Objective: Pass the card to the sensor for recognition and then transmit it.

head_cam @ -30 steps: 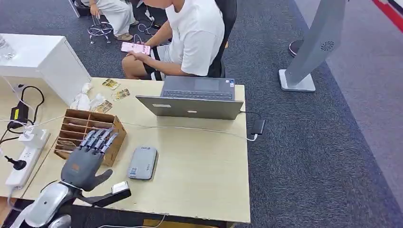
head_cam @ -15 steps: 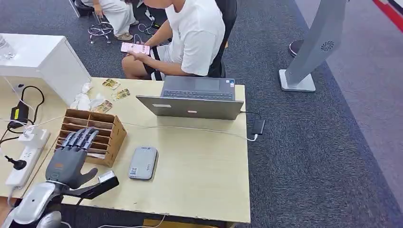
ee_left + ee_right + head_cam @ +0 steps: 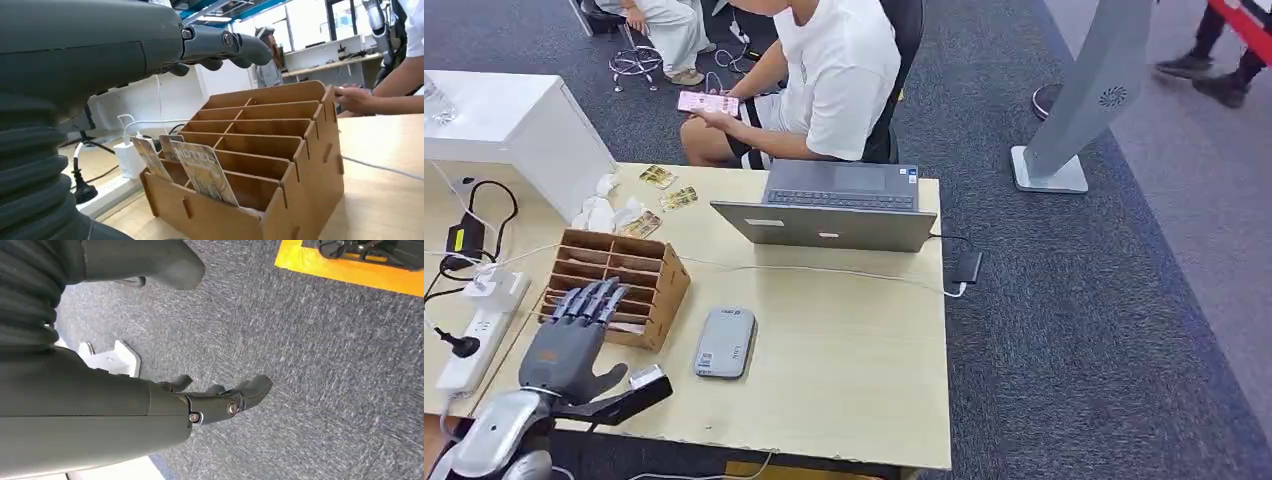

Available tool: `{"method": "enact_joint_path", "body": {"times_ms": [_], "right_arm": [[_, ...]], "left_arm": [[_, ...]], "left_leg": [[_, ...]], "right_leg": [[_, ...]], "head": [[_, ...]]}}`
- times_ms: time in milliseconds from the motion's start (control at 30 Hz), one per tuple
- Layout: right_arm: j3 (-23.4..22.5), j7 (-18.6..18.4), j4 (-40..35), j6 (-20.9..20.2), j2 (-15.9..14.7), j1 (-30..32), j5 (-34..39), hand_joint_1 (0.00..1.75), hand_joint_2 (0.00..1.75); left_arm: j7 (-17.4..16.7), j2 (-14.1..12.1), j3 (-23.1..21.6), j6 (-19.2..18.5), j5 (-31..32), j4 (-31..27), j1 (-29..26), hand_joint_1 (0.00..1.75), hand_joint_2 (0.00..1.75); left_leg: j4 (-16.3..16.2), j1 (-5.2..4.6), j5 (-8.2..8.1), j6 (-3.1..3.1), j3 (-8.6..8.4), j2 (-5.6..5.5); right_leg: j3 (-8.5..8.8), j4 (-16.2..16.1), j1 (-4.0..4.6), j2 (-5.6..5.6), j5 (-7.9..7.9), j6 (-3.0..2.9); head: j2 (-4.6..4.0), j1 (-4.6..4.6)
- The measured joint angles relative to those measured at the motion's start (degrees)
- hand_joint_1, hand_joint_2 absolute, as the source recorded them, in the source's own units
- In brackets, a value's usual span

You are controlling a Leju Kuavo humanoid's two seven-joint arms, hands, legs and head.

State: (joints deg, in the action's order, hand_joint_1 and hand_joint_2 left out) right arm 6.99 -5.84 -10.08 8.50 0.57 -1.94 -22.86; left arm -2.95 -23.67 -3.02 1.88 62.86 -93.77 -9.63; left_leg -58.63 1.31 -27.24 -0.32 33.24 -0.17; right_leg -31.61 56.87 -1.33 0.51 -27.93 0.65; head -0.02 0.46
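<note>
A brown slotted card box stands on the table's left part. Cards lean upright in its nearest slots, a second card beside the first. My left hand hovers over the box's near end, fingers stretched out flat and apart, holding nothing; its fingers show above the box in the left wrist view. The grey sensor pad lies flat on the table right of the box. My right hand hangs over grey carpet with fingers apart and nothing in it.
An open laptop sits at the table's far edge with a seated person behind it. A power strip and cables lie to the left, a white box at far left. Loose cards lie behind the box.
My left hand has drawn back toward me and leftward, from over the box's middle to its near end. The box, cards and sensor have stayed put.
</note>
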Motion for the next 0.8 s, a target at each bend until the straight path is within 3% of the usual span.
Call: {"method": "enact_joint_path", "body": {"times_ms": [800], "right_arm": [[0.0,0.02,0.0,-0.48,0.0,-0.04,-1.05,0.0,1.75]], "left_arm": [[-0.74,-0.94,2.12,-2.01,-0.59,1.64,1.79,0.0,1.75]], "left_leg": [[0.0,0.0,0.0,0.0,-0.01,0.0]], "right_leg": [[0.0,0.0,0.0,-0.01,0.0,0.0]], "head": [[0.02,0.0]]}}
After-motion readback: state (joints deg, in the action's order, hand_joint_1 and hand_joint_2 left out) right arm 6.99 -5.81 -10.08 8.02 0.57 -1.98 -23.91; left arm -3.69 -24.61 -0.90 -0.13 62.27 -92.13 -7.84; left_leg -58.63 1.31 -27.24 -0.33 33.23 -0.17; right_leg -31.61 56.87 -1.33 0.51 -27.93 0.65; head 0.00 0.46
